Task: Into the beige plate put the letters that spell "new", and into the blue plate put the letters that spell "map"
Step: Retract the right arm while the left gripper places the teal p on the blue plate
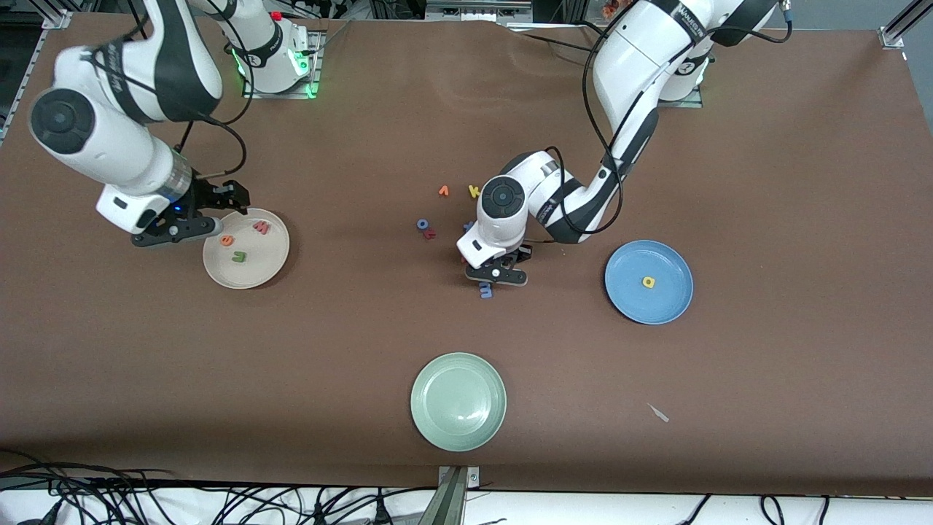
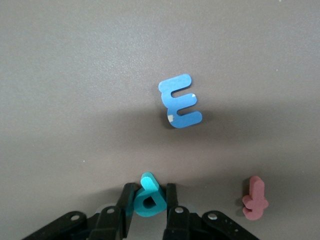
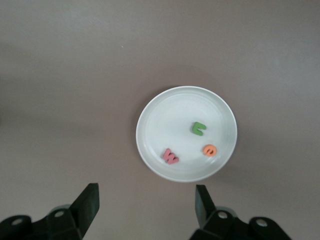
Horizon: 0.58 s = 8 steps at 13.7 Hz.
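Note:
My left gripper (image 2: 149,204) is shut on the teal p (image 2: 150,196), low at the middle of the table (image 1: 497,275). The blue m (image 2: 180,101) lies just beside it on the cloth (image 1: 486,289), nearer the front camera. The yellow a (image 1: 648,281) lies in the blue plate (image 1: 633,261). My right gripper (image 3: 146,202) hangs open and empty over the edge of the beige plate (image 1: 256,271). That plate (image 3: 160,125) holds the green n (image 3: 198,128), orange e (image 3: 210,149) and pinkish-red w (image 3: 170,156).
A pale green plate (image 1: 458,430) sits near the front edge. Loose letters lie farther from the camera than my left gripper: a yellow k (image 1: 474,191), an orange one (image 1: 443,191), a blue o (image 1: 422,224). A pinkish-red letter (image 2: 255,199) lies close by the left fingers.

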Each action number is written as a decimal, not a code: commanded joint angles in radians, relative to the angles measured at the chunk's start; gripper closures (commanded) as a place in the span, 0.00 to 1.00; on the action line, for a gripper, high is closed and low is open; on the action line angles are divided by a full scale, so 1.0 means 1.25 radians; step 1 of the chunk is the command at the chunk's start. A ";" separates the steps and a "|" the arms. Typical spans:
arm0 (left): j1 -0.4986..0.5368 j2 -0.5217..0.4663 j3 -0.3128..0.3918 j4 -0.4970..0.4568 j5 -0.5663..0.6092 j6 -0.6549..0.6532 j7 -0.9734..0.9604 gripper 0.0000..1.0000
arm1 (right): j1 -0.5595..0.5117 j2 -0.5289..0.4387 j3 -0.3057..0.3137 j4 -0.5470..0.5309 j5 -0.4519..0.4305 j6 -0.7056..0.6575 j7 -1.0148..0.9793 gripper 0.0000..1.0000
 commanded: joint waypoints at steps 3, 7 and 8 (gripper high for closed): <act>0.050 -0.078 0.007 0.016 0.020 -0.134 0.112 0.87 | 0.001 -0.005 0.000 0.165 0.008 -0.144 0.005 0.01; 0.161 -0.129 0.005 0.014 0.019 -0.222 0.311 0.87 | 0.008 -0.003 0.001 0.185 0.000 -0.150 0.004 0.00; 0.193 -0.133 0.005 0.010 0.019 -0.229 0.369 0.87 | 0.008 -0.002 0.000 0.185 0.000 -0.150 0.004 0.00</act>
